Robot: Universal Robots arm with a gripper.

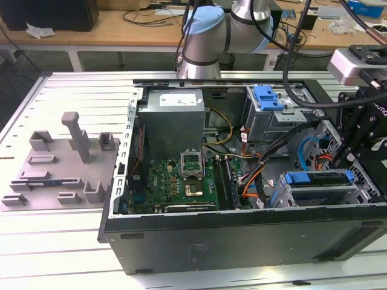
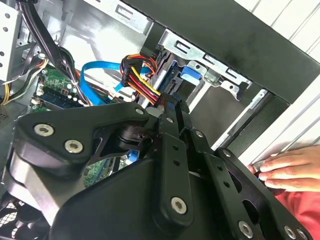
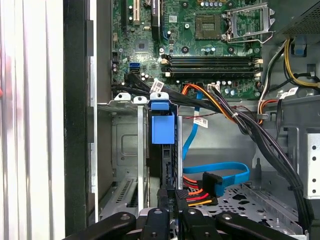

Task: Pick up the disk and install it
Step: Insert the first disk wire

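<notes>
**Blue-railed disk standing in the drive cage: install step in hand**

At the exterior view's left, a grey fixture plate [image 1: 57, 163] is laid on the slatted worktop [image 1: 54, 266], well apart from the work. The open computer case [image 1: 242, 241] is set beside it, with the green motherboard [image 1: 175, 181] exposed in its middle. The widest free room is judged to lie above that board.

Toward the exterior view's right, the disk [image 1: 317, 179] is seen lodged edge-on in the drive cage [image 1: 326, 196], between sheet-metal walls. In the first wrist view the claw [image 3: 171, 201] is placed at the disk's near end. It is just beside the orange, red and yellow power leads [image 3: 197, 196] and the blue data cable [image 3: 225, 167]. Whether it is clamped on the disk cannot be told.

The step is judged to be the install, close to seated. A straight line along the cage slot is called for, without tilt. The cage walls and the black case wall [image 3: 75, 125] stand close on either side, and the leads could be snagged. In the second wrist view a person's hand [image 2: 290, 169] is rested just outside the case wall.
</notes>
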